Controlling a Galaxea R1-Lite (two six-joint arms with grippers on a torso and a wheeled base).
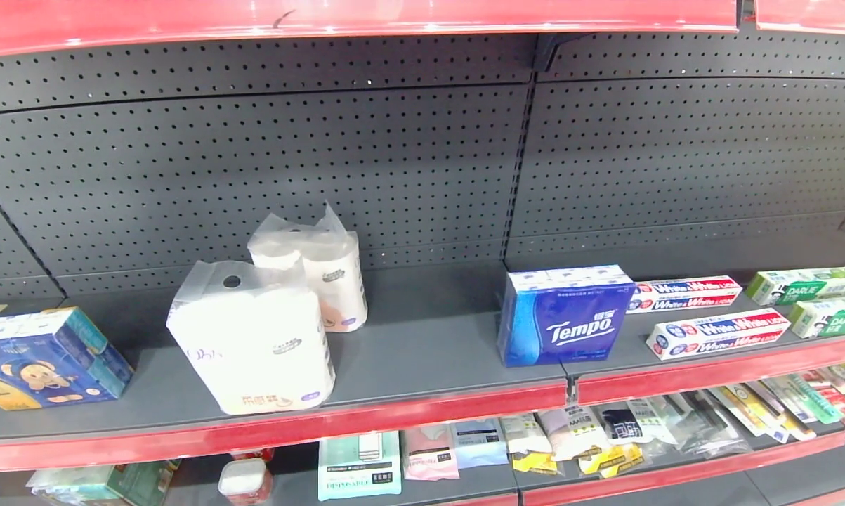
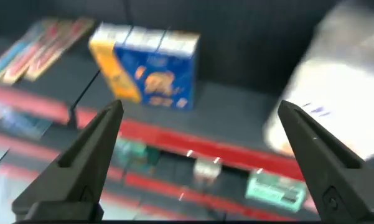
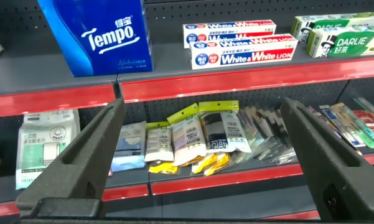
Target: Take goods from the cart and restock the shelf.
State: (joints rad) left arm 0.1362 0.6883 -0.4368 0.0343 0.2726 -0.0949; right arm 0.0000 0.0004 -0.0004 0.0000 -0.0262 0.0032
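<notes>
While both my arms face the shelf [image 1: 429, 337], my left gripper [image 2: 200, 107] stands wide open and empty, pointed toward a blue-and-yellow tissue pack [image 2: 146, 65] on the shelf, with a white roll pack [image 2: 342, 93] near it. My right gripper [image 3: 203, 102] is likewise spread wide, holding nothing, pointed at small packets [image 3: 193, 134] on the lower tier, under the blue tissue box [image 3: 99, 34] and toothpaste boxes [image 3: 243, 53].

White tissue pk [image 1: 253, 344] upright, shelf [image 1: 422, 344] front-L
</notes>
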